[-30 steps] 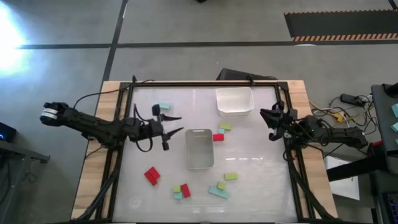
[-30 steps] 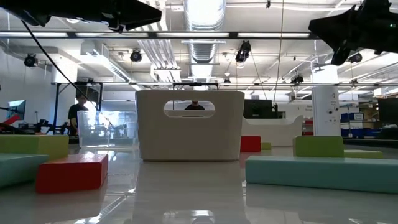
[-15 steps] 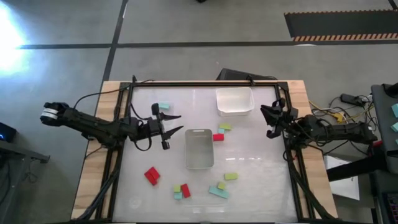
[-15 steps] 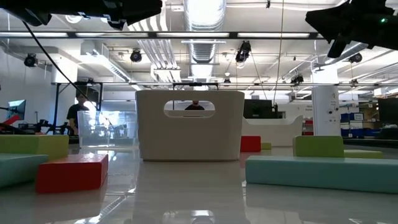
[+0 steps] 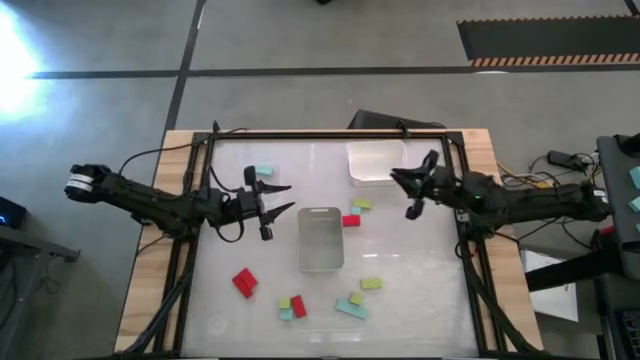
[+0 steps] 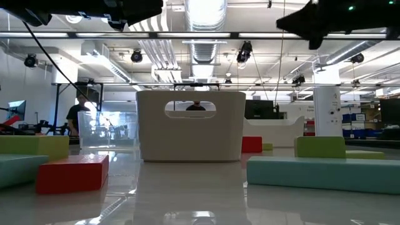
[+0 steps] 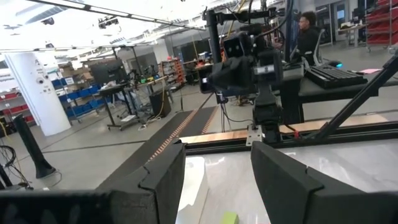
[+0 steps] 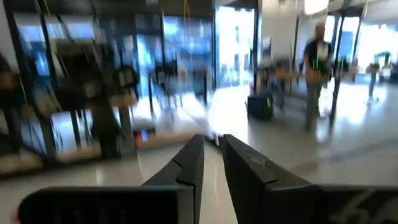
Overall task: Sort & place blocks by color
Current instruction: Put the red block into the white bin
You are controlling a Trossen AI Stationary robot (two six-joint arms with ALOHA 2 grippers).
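Red, teal and yellow-green blocks lie flat and scattered on the table: a teal one (image 5: 264, 171) far left, a red one (image 5: 350, 221) and a yellow-green one (image 5: 361, 204) at centre, two red ones (image 5: 244, 283) and a mixed cluster (image 5: 292, 305) near the front. My left gripper (image 5: 292, 198) (image 7: 217, 168) hovers open, left of the grey bin (image 5: 321, 239). My right gripper (image 5: 395, 176) (image 8: 212, 146) hangs above the table beside the far bin (image 5: 377, 163), fingers almost together, holding nothing.
The low view shows the bin (image 6: 190, 126) at centre, a red block (image 6: 72, 173) at left and a long teal block (image 6: 322, 173) at right. A black frame (image 5: 330, 133) runs around the table. A person (image 7: 306, 31) stands beyond the table.
My right gripper has swung from the table's right edge toward the left, out over the table to just beside the far bin, turning as it went. The left arm and the blocks have stayed put.
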